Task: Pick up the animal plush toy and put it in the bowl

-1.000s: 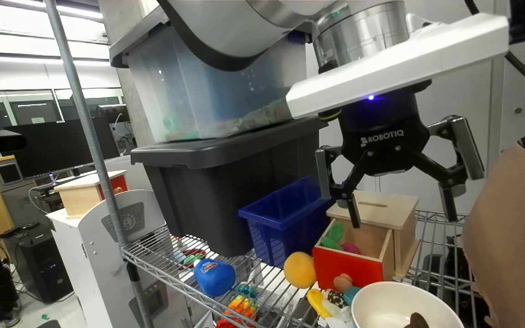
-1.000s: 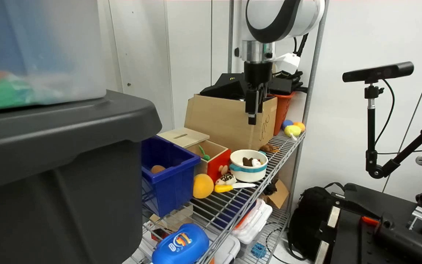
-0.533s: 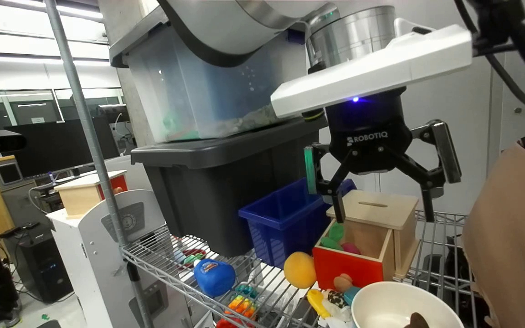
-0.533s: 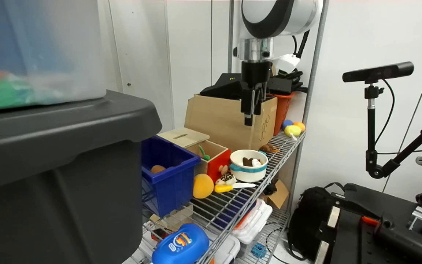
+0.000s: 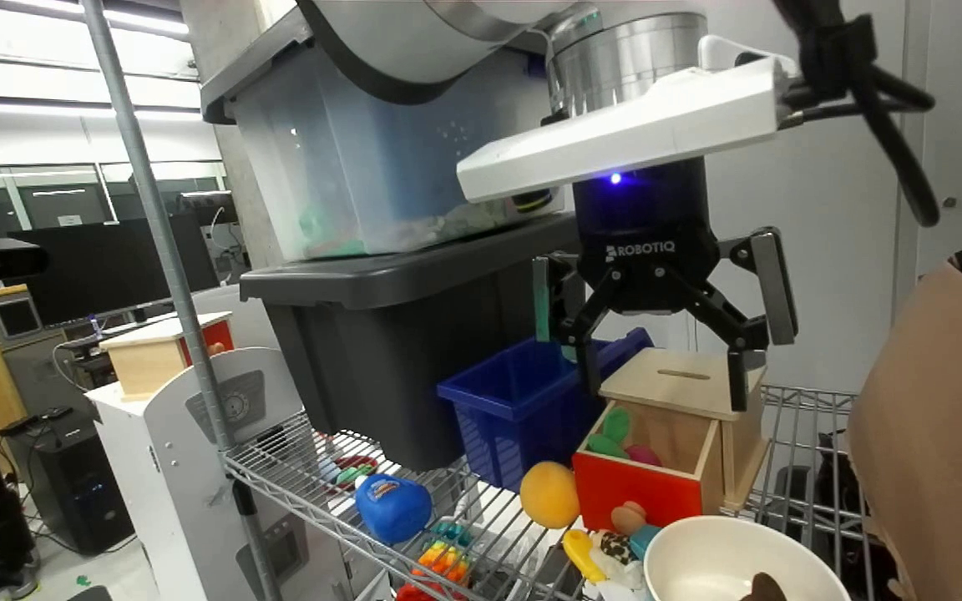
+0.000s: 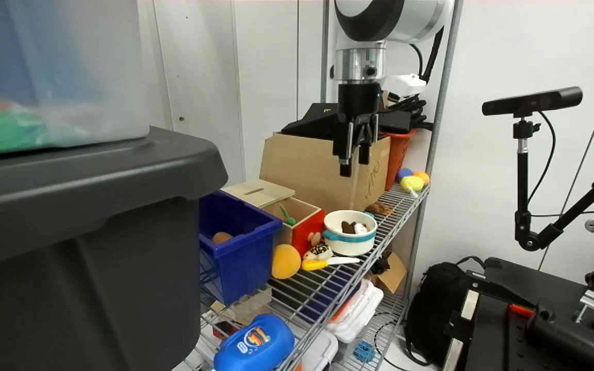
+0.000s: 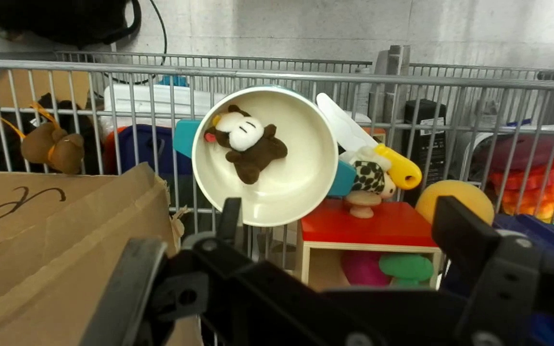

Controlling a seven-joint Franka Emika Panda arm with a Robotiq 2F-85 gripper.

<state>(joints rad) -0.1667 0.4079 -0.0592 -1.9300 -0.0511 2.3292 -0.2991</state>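
Note:
The animal plush toy [image 7: 258, 154], dark brown with a white face, lies inside the cream-white bowl [image 7: 301, 158], toward one side in the wrist view. In the exterior views, part of the toy [image 5: 765, 588] [image 6: 348, 227] shows within the bowl [image 5: 702, 555] [image 6: 346, 249]. The bowl has blue-green handles and is cut off at the bottom edge of an exterior view. My gripper [image 5: 663, 399] is open and empty, well above the shelf and apart from the bowl and toy. It also shows in an exterior view [image 6: 355, 167] and in the wrist view [image 7: 339, 211].
A wooden box with a red-fronted drawer [image 5: 640, 492] stands beside the bowl, with a blue bin [image 5: 481, 409], yellow-orange toy [image 5: 549, 495], spotted plush [image 7: 369, 177] and toy knife [image 7: 399, 168] near. A cardboard box [image 6: 317, 165] and another brown toy [image 7: 53, 146] lie beyond.
My open gripper has moved left in both exterior views, and the wrist has turned somewhat. The bowl and the plush toy in it have not moved.

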